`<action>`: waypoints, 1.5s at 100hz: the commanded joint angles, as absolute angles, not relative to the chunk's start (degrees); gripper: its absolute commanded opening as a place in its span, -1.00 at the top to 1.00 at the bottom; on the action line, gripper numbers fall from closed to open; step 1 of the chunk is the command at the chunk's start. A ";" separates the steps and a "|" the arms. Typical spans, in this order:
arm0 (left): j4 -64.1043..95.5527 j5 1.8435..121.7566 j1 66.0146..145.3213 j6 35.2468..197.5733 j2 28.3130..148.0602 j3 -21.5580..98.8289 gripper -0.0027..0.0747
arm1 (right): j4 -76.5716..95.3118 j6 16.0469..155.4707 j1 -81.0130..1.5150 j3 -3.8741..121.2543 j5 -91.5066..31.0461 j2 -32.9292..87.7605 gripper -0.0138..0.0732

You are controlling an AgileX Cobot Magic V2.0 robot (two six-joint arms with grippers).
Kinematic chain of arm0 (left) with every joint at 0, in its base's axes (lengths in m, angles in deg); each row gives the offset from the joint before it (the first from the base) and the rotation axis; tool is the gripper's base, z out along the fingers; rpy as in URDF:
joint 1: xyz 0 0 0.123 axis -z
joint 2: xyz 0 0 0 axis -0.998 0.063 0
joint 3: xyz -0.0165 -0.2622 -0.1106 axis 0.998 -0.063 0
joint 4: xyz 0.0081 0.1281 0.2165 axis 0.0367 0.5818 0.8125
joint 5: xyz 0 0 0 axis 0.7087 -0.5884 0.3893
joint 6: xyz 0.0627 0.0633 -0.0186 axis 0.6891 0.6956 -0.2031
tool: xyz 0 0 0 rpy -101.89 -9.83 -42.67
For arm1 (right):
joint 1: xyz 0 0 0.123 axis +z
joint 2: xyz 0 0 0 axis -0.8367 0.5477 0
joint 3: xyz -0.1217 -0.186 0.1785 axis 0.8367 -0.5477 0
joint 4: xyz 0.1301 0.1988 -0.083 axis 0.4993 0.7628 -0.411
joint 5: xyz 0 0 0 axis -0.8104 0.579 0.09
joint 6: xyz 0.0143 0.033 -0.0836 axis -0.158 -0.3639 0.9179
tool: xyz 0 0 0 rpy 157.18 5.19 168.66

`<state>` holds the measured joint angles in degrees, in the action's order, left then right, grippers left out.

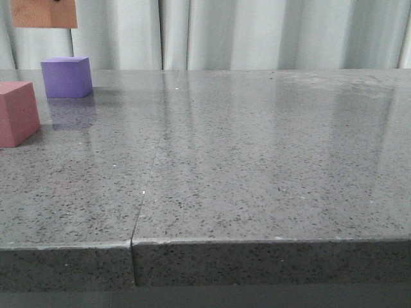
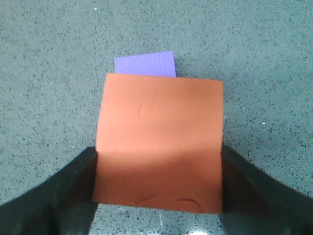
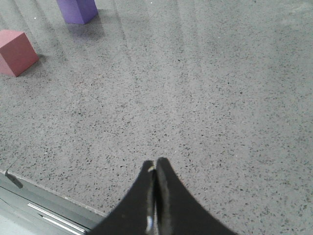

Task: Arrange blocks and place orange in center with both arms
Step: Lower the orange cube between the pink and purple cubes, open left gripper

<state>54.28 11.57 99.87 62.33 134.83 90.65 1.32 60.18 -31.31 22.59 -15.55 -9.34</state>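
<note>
The orange cube [image 2: 160, 142] hangs in the air above the table, and my left gripper [image 2: 159, 171] is shut on it, one black finger on each side. In the front view only the orange cube's lower part [image 1: 43, 14] shows at the top left corner. Directly beneath it the purple cube [image 2: 145, 64] peeks out; it stands at the table's far left [image 1: 66, 77]. The pink cube [image 1: 17, 113] rests nearer, at the left edge. My right gripper [image 3: 155, 169] is shut with nothing in it, held up high out of the front view, far from the purple cube [image 3: 77, 10] and the pink cube [image 3: 16, 52].
The grey speckled table [image 1: 257, 160] has a seam running from its front edge toward the back. A pale curtain [image 1: 257, 32] hangs behind the table. In the right wrist view the table's front edge [image 3: 44, 196] runs just beside my gripper.
</note>
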 commanded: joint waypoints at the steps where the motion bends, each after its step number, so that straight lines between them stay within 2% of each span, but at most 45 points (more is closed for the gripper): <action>1: 54.91 17.03 99.66 60.03 131.01 88.64 -0.01 | 1.16 60.83 -31.15 24.00 -19.73 -9.05 0.84; 58: 59.00 28.84 99.66 50.81 131.01 71.90 -0.01 | 1.16 60.83 -31.15 24.00 -19.73 -9.05 0.84; 98: 61.90 30.88 99.66 47.58 131.14 67.83 -0.02 | 1.16 60.83 -31.15 24.00 -19.73 -9.05 0.84; 107: 61.90 31.32 99.66 47.58 131.14 67.83 -0.08 | 1.16 60.83 -31.15 24.00 -19.73 -9.05 0.84; 125: 60.71 32.11 99.66 47.58 131.14 67.83 -0.47 | 1.16 60.83 -31.15 24.00 -19.73 -9.05 0.84; 150: 60.71 32.22 99.78 47.58 130.61 67.83 -0.51 | 1.16 60.83 -31.15 24.00 -19.73 -9.05 0.84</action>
